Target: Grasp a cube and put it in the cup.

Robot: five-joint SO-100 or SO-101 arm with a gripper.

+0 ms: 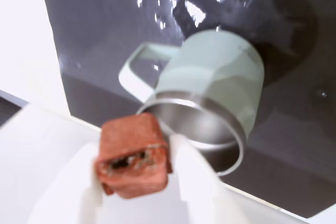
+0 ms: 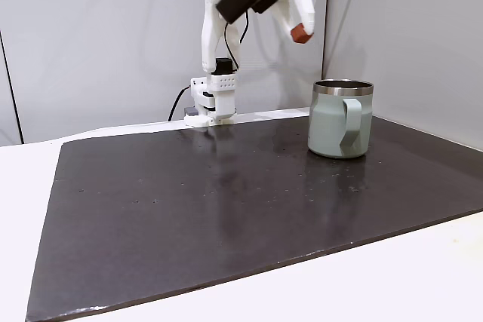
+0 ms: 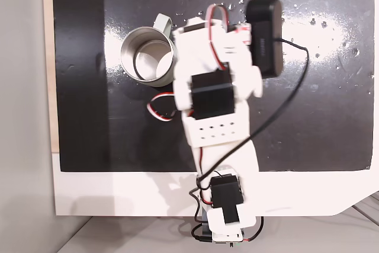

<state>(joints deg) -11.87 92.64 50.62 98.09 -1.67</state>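
Plain grey wall panels behind a white table – its dark mat glossy (overhead light reflects).

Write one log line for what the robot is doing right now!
gripper: shut on cube | height: raised above mat | cup: upright, cube not yet inside

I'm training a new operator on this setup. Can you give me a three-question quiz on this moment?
1. True or false: the hand is shut on the cube.
2. The mug stands: A) upright B) on its side C) upside down.
3. Fill in: the cube is held ____ the black mat, not resting on it.

Key: 1 true; 2 A; 3 above.
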